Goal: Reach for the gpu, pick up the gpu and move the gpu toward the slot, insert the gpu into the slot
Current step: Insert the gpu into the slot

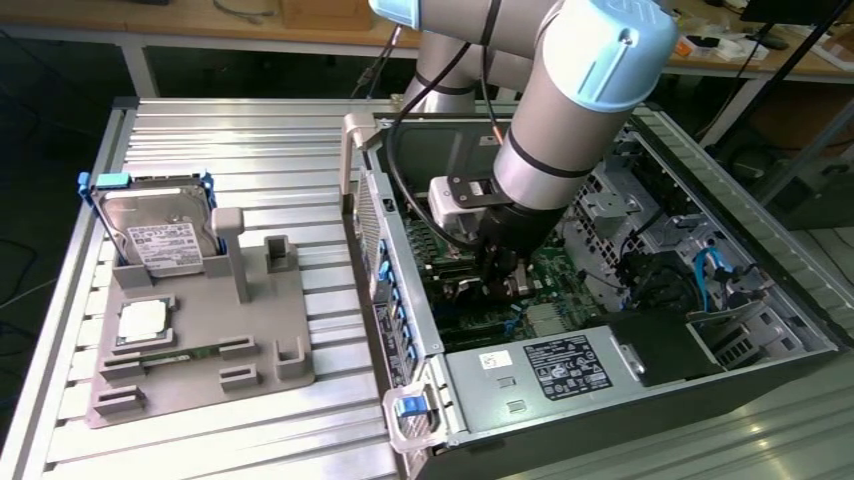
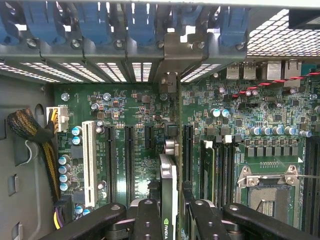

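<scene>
A thin, dark circuit card, the gpu [image 2: 169, 200], stands on edge between the black fingers [image 2: 150, 220] of the gripper [image 2: 172, 220], which are drawn in narrow and clamped on its two flat faces. In the wrist view the card's silvery metal end bracket [image 2: 170, 82] reaches up to the perforated back wall of the case, under a row of blue plastic clips [image 2: 142, 25]. The card sits edge-down over the green motherboard [image 2: 135, 105], which is crowded with small silver capacitors, among long black connector strips and one white strip [image 2: 89, 162]; its slot is hidden beneath it. A braided bundle of yellow and black cable [image 2: 30, 132] lies to one side, and the square silver processor socket [image 2: 267, 187] to the other. In the exterior view the grey arm [image 1: 567, 120] with pale blue caps reaches steeply down into the open computer case [image 1: 587, 370], its gripper [image 1: 505, 285] low among the boards. On the ribbed metal table [image 1: 240, 140], at the exterior view's left, a grey holder [image 1: 200, 340] carries a boxy silver hard drive [image 1: 160, 235] and a small square chip [image 1: 142, 322].
</scene>
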Controlling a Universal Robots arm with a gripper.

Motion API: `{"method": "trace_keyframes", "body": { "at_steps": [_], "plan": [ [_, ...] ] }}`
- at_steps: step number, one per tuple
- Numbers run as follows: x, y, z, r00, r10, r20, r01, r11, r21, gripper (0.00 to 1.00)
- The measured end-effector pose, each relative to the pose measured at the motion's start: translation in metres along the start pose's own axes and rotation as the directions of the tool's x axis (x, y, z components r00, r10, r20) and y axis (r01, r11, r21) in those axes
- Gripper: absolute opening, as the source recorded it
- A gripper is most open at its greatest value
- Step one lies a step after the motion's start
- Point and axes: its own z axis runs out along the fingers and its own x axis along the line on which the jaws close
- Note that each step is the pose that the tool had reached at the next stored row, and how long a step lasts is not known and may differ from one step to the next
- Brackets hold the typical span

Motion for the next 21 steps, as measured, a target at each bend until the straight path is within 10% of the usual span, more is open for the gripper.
{"method": "trace_keyframes", "body": {
  "at_steps": [21],
  "plan": [
    [-0.001,0.0001,-0.016,1.0,-0.001,-0.0003,0.001,1.0,0.0053,0.33]
  ]
}}
